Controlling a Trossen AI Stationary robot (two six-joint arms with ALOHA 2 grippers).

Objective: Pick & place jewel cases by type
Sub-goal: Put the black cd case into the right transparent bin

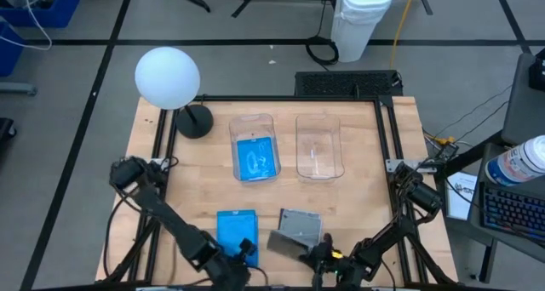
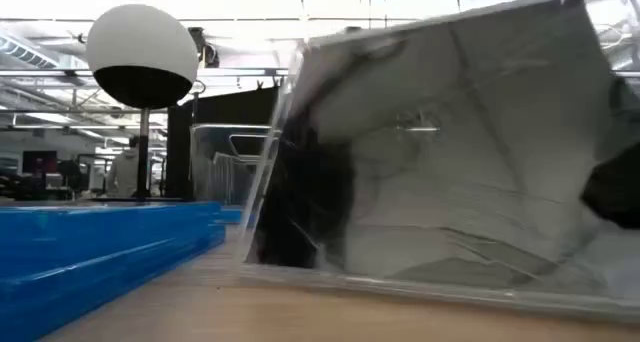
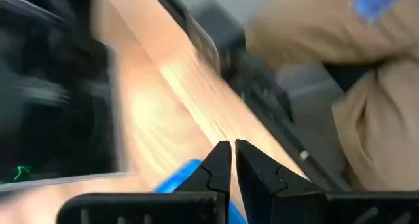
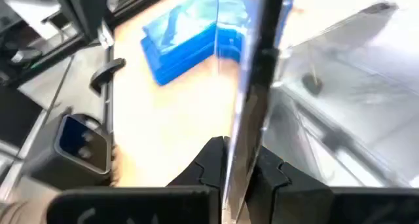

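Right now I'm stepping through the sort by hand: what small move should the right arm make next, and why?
Probably lift the grey case clear of the table: the right gripper is pinching its edge, and it stands tilted on the wood. The right-hand tub holds no blue case.

Both arms are black jointed links with exposed cabling, each ending in two tapered black fingers (image 3: 219, 160).

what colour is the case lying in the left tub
Bright blue. The case lies flat inside the left tub, clearest in the high view.
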